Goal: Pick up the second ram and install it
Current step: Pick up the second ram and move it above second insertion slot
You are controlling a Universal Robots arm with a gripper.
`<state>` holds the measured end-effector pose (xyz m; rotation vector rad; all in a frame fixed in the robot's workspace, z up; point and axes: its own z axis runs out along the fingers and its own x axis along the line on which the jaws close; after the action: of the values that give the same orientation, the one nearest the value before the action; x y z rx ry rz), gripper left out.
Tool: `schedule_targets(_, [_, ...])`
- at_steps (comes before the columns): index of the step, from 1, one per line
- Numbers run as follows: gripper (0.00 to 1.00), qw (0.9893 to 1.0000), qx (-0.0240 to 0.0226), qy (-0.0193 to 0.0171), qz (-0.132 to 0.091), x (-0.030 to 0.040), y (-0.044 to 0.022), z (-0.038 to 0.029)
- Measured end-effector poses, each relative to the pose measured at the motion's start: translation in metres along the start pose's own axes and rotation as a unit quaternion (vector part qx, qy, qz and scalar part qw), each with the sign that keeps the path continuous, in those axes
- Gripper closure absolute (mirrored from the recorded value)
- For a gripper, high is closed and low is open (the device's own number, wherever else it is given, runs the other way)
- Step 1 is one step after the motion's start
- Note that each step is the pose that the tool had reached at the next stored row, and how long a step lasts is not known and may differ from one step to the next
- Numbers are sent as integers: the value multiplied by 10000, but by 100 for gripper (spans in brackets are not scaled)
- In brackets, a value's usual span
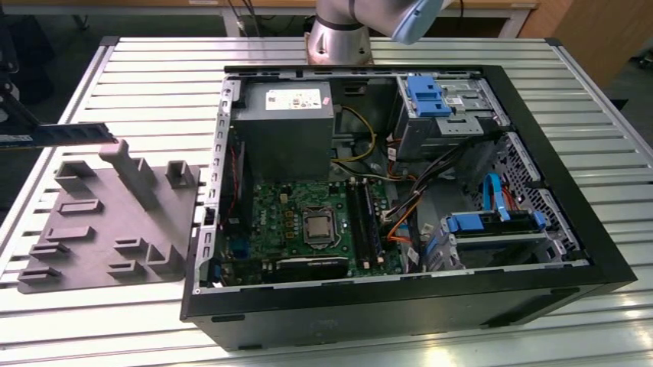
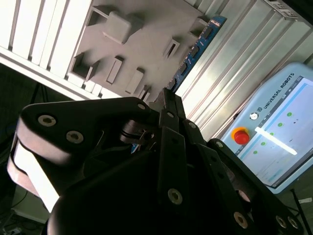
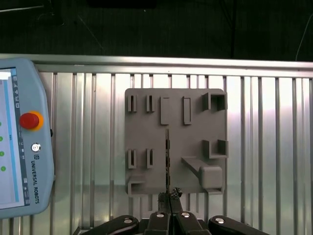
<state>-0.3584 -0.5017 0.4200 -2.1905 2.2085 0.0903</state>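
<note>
Exterior view: the arm's base column [image 1: 341, 40] stands on the slatted surface [image 1: 153, 84] behind the open computer case [image 1: 408, 298]. The grey power supply [image 1: 281, 134] inside the case carries a white printed label [image 1: 293, 99]. At the exterior view's left edge, the second ram [image 1: 73, 132] is held level in the air. It sits over the far corner of the grey moulded tray [image 1: 102, 229], well apart from the motherboard [image 1: 296, 222].

In the first wrist view, the pincer [image 3: 169, 195] points down at the tray, pressed together on the middle of the ram. The ram shows edge-on across the tray's middle. In the second wrist view, the board runs out from the fingertips [image 2: 171, 110] with its black chips showing.

A teach pendant [image 3: 24, 142] with a red stop button [image 3: 29, 120] lies on the slats beside the tray. Print runs along its rim.
</note>
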Motion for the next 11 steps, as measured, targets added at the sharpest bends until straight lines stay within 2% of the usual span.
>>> schedule_targets(11, [89,10000,0,0,0,0,-38,-1])
